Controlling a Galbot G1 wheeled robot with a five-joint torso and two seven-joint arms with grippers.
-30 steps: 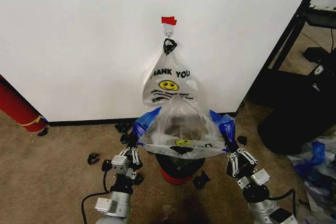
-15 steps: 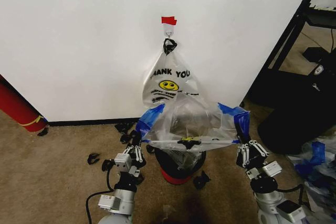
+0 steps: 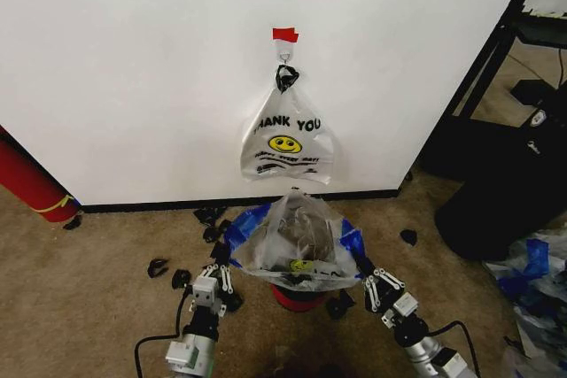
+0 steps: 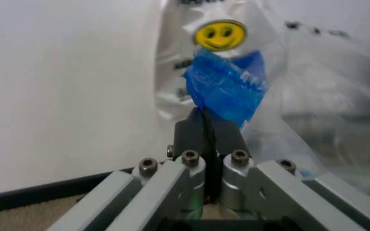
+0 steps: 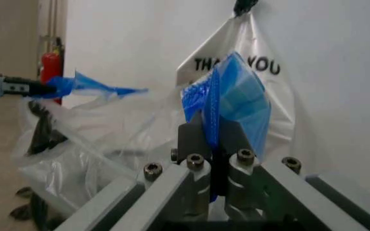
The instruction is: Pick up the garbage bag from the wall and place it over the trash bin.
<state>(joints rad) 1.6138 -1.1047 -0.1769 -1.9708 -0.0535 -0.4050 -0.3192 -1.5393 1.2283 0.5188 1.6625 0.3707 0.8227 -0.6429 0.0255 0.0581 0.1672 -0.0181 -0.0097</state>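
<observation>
Both arms reach forward, low. Left gripper (image 3: 221,263) pinches garbage bag (image 3: 297,241) by its left blue handle; right gripper (image 3: 361,270) clamps the right one. Bag is stretched over trash bin (image 3: 297,294), near the wall (image 3: 133,68).

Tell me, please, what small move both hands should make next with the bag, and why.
Probably lower both together. The left hand and right hand each pinch a blue handle, holding the garbage bag spread above the trash bin, whose rim the bag's mouth seemingly hasn't passed yet.
</observation>
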